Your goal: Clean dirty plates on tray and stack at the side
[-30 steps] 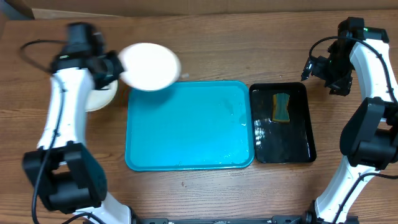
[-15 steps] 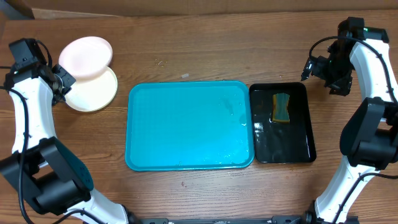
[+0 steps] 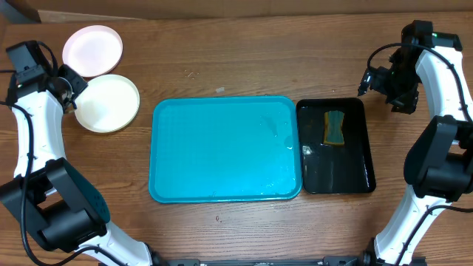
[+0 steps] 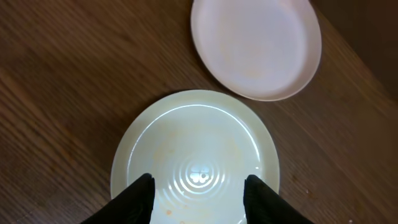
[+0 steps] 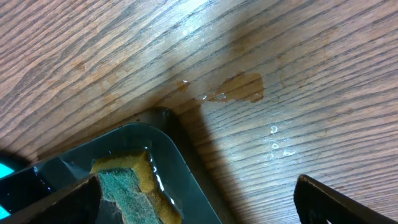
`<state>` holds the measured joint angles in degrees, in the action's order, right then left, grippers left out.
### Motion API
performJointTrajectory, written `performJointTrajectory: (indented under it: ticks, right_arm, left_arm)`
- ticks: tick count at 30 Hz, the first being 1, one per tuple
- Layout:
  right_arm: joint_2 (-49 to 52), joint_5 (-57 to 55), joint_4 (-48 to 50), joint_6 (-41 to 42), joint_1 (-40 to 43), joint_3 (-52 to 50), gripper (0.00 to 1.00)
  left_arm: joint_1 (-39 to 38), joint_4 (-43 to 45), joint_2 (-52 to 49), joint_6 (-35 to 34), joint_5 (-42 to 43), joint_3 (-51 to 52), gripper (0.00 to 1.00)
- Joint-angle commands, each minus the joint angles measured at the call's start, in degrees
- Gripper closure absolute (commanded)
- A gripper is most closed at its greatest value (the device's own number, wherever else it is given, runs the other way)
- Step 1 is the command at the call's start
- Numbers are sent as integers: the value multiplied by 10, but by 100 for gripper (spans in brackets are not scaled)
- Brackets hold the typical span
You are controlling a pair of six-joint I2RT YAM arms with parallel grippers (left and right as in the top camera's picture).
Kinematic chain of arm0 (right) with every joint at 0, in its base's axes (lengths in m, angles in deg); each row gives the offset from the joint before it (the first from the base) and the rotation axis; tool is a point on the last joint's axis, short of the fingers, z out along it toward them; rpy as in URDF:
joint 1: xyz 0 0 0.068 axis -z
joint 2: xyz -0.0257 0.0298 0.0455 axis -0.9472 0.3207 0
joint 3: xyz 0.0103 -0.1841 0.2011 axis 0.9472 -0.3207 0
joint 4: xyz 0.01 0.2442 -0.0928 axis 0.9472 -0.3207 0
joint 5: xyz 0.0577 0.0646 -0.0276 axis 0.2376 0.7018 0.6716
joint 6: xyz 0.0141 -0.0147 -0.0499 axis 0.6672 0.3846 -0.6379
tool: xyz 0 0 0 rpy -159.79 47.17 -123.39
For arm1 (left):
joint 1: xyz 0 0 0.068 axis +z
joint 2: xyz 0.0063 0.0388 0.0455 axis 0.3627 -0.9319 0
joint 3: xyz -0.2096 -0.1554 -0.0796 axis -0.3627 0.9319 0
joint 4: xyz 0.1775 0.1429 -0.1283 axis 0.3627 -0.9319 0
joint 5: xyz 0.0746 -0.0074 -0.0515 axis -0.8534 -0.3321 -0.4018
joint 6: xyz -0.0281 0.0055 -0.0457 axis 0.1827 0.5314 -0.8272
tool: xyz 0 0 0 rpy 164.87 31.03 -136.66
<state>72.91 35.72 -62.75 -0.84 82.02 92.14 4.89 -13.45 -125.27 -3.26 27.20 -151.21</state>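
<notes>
The turquoise tray lies mid-table with no plates on it, only water drops. Two plates lie on the wood at the far left: a white plate and, just in front of it, the pale yellow-green plate. They sit close together without overlapping. A third plate does not show. My left gripper is open and empty, hovering over the yellow-green plate's left edge. My right gripper is open and empty, above the black tray's far corner.
A smaller black tray holding water stands right of the turquoise tray. A green and yellow sponge lies in it. A wet patch marks the wood beside it.
My left arm swung the white plate left from beside the tray's far corner. It first overlapped the yellow-green plate and now lies flat behind it. The right arm has not moved.
</notes>
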Motion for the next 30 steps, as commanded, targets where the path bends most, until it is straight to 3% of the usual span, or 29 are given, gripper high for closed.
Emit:
performJointTrajectory:
  ticks: [1,8,12,14,30]
  right_arm:
    - [-20,0,1,2,0,9,0]
    - [-20,0,1,2,0,9,0]
    - [-20,0,1,2,0,9,0]
    - [-20,0,1,2,0,9,0]
    - [-20,0,1,2,0,9,0]
  left_arm:
    - [2,-6,-13,-22,63,-66,49]
    - [0,-146,-135,-23,40,-304,48]
    - [4,-187,-223,-34,40,-386,59]
    - [4,-184,-250,-47,30,-387,64]
    - [5,-99,-359,-96,-40,-386,62]
